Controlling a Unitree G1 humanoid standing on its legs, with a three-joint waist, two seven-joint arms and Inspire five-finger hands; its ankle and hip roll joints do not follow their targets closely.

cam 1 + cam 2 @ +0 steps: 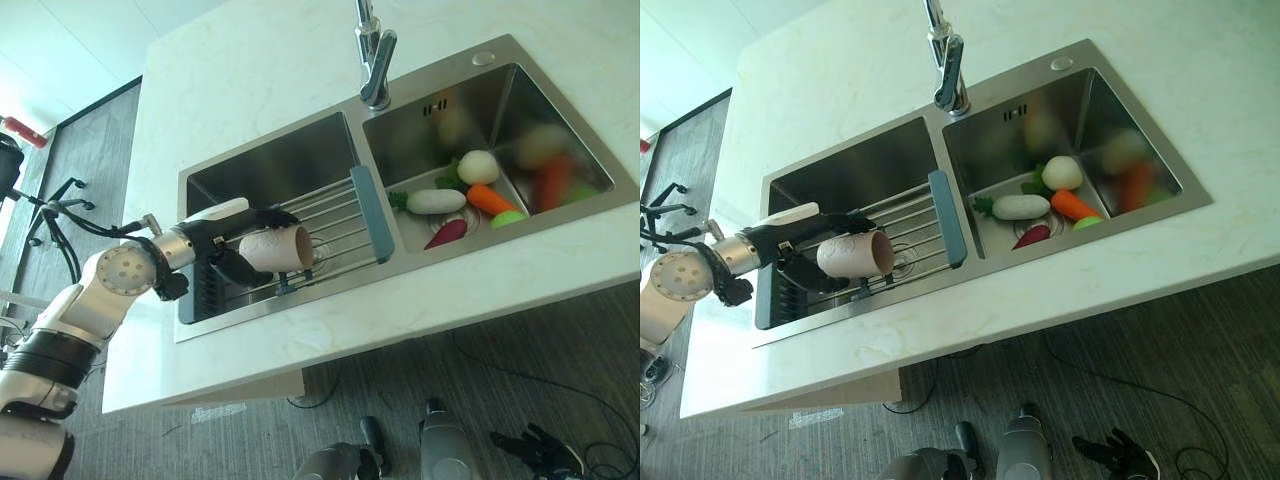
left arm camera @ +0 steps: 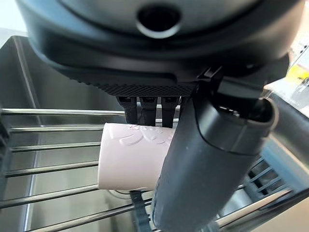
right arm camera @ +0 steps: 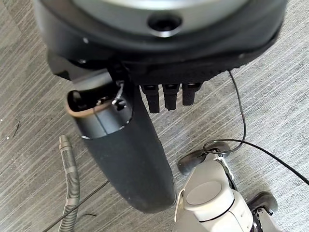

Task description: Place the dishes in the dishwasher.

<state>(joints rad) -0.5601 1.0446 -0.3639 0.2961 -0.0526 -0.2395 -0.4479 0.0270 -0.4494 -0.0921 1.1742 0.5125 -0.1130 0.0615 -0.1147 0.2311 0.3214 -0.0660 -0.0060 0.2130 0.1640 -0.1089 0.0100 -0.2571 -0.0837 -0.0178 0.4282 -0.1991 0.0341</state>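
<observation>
A pale pink cup [image 1: 275, 250] lies on its side between the open fingers and thumb of my left hand. It rests on the wire rack [image 1: 335, 215] that spans the left sink basin [image 1: 270, 165]. In the left wrist view the cup [image 2: 131, 155] shows past my thumb [image 2: 203, 164], with the rack's bars beneath it. My right hand [image 1: 540, 450] hangs low beside the counter, over the floor, with its fingers relaxed and holding nothing.
The right basin [image 1: 520, 110] holds toy vegetables: a white radish [image 1: 435, 200], a carrot [image 1: 490, 198] and others. A faucet [image 1: 375, 60] stands behind the divider. White countertop [image 1: 250, 70] surrounds the sink. A grey hose [image 3: 71, 183] lies on the floor.
</observation>
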